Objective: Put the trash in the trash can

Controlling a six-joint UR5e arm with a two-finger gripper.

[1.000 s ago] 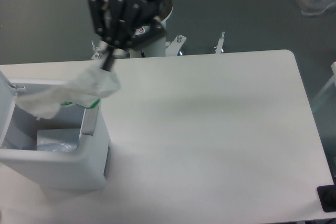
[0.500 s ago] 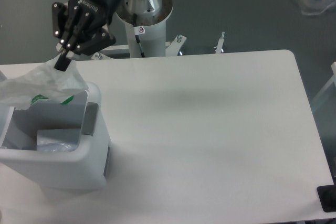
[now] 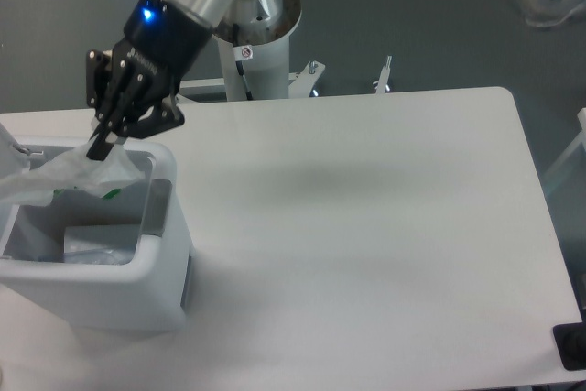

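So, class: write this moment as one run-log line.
gripper: shut on plastic bag | bag: hanging over open trash can | bottle: inside can | step: release bag

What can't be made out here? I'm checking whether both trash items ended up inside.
- Bottle: only a blurred clear shape in the trash can; cap not discernible.
- Bag: left part cut off by the frame edge.
- Claw: only one fingertip in plain view, in front of the bag.
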